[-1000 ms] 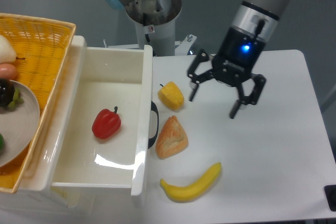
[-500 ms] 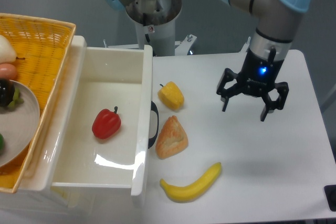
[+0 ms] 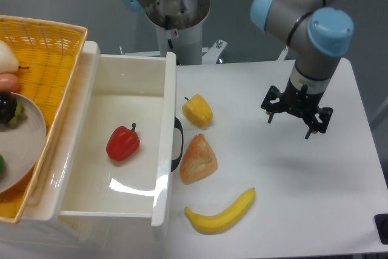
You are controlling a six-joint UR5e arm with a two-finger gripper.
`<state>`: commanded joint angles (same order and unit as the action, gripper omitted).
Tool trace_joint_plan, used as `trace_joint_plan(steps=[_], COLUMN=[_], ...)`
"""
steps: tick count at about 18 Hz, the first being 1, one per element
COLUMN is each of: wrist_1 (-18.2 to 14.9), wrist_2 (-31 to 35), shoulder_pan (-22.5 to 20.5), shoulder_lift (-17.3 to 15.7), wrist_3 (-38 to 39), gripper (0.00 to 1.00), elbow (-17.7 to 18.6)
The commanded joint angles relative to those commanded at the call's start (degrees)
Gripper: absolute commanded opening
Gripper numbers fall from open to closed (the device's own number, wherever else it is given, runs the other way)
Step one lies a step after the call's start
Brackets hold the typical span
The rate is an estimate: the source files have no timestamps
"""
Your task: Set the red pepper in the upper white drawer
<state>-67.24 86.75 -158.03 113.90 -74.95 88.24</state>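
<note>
Inside the upper white drawer point(image 3: 128, 98), the red pepper point(image 3: 123, 143) is seen lying. Right of that drawer, the gripper point(image 3: 290, 125) is held empty above the tabletop point(image 3: 315, 186), fingers point(image 3: 270, 116) spread wide.

- The orange wicker basket point(image 3: 42, 47) and the plate point(image 3: 27, 150) in it run off the frame's 9 o'clock edge.
- A dark object point(image 3: 382, 227) at 4 o'clock is cut off, unidentifiable.
</note>
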Motion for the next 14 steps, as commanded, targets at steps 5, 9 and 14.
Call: trace_joint_plan(steps=[5,9,14], wrist_1=[0.2,-0.2,0.0], wrist_2=[-0.3,0.3,4.8], shoulder_pan=[-3.2,-4.0,-3.4], shoulder_lift=[0.8,1.1,2.0], wrist_3=[-12.9,-22.3,-21.7], gripper=[1.0,1.0,1.0], elbow=[-0.2,0.4,0.9])
